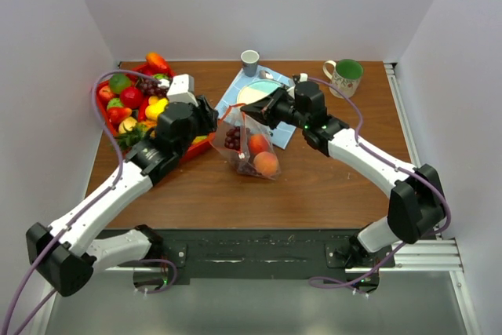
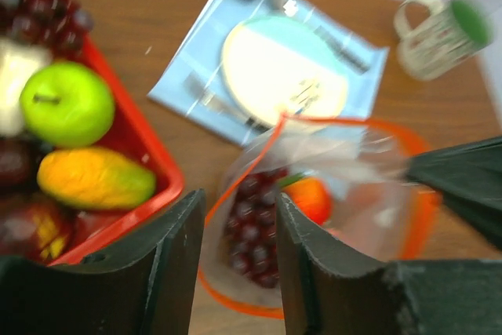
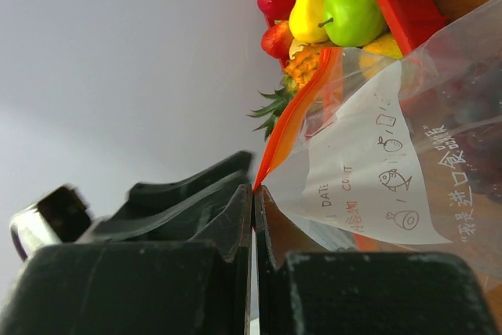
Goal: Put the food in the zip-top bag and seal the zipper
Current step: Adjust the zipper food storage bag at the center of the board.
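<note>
Right wrist: R end effector [image 3: 252, 191] clamped on zipper [image 3: 298, 115]; L end effector [image 2: 239, 200] apart over zip-top bag [image 2: 369, 194].

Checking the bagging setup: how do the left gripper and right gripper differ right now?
The right gripper is shut, pinching the zip-top bag at its orange zipper; the left gripper stands open, clamping nothing. The left gripper is next to the red tray, the right gripper nearer the plate. Both are black two-finger grippers at the bag's mouth.

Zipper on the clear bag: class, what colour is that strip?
The zipper is orange-red. It shows best in the right wrist view.
</note>
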Robot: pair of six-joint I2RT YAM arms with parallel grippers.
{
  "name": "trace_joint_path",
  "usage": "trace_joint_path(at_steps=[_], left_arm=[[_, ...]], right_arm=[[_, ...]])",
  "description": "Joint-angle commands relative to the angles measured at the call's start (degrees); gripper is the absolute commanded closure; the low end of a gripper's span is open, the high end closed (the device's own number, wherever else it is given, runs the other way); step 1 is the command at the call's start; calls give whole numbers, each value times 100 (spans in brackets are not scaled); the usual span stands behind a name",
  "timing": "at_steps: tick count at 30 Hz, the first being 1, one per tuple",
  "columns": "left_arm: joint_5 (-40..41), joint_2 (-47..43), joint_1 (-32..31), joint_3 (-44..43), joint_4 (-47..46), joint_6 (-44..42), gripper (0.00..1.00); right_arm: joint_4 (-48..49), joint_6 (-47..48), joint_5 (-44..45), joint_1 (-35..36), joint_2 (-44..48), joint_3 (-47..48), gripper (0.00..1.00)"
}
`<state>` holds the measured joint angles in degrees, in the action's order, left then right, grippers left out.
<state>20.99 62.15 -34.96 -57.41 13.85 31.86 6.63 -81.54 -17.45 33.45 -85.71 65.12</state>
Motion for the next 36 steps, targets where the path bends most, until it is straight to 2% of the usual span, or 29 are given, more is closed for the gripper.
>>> trace_joint_path(at_steps=[1,14,15,16,17,18,20,22,24,27,30,36], left_arm=[[449,385,-20,265,364,-118,58],[10,913,-20,660,-224,-48,59],[-33,974,-11,635,-329,-48,64],[-234,1009,-20,599,-391,-39,82],[-384,1044,-28,538,-426,-13,94],[-516,1132,-89,346,-488,39,100],[-649,1229,-317,65,-497,49,100],[-728,1369,-800,-393,-427,101,100],[-877,1388,-1273,-665,-548,285,100],[-957,1344,-1636,-912,-629,461,100],[-642,1247,-1611,-843,-594,480,100],[-579,1606,-1408,-693,-470,479,100]], right_arm=[[-56,269,110,12,424,62,100],[-382,648,339,12,634,-17,100],[-408,709,339,4,661,-26,100],[-522,779,365,12,687,-9,100],[-645,875,444,12,722,26,100],[-828,1146,540,21,766,62,100],[-1391,1490,986,21,1012,141,100],[-2004,2070,1435,21,1336,141,100],[-2480,2665,2165,21,1504,176,100],[-3395,3369,3331,3,1654,448,100],[-3914,3749,3835,3,1786,808,100],[-4442,4023,3890,3,1918,1573,100]])
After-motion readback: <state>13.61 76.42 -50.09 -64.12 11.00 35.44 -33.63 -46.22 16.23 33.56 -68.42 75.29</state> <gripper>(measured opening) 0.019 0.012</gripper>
